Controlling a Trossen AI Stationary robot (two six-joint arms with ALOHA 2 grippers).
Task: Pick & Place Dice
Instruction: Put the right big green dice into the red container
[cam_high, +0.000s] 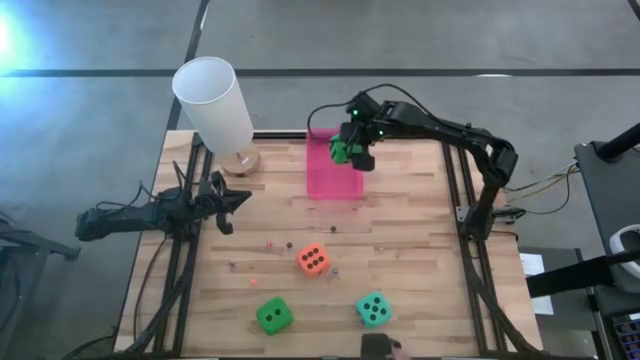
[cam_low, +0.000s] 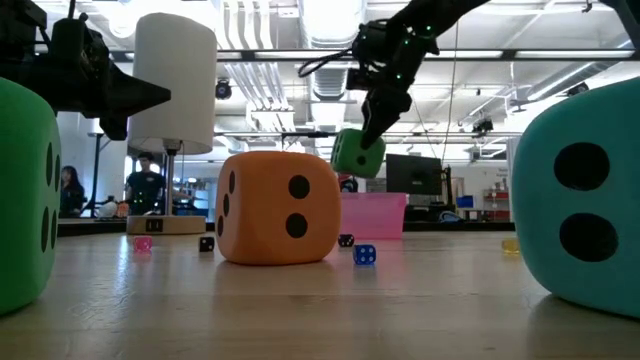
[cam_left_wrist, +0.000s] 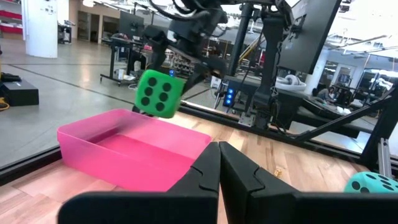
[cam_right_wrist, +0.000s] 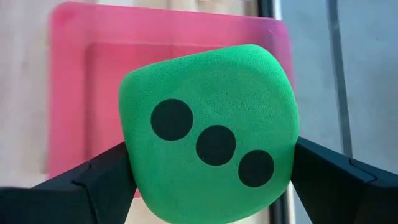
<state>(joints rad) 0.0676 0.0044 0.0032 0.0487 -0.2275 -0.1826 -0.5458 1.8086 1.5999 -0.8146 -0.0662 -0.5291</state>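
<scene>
My right gripper hangs over the pink tray at the table's far edge, shut on a bright green die. The die's three-pip face looks up at the wrist camera. The orange-red die, the second green die and the teal die each rest on one face on the near half of the table. My left gripper waits shut above the table's left side, touching nothing. My right gripper pinches the green die between its two fingers by two opposite side faces. The fingers come from above, pointing down. The die is lifted clear and hangs tilted above the pink tray.
A tall white cylinder on a wooden base stands at the far left corner. Several tiny dice lie scattered mid-table around the orange-red die. Bare wood lies between the tray and the big dice. People show in the room behind.
</scene>
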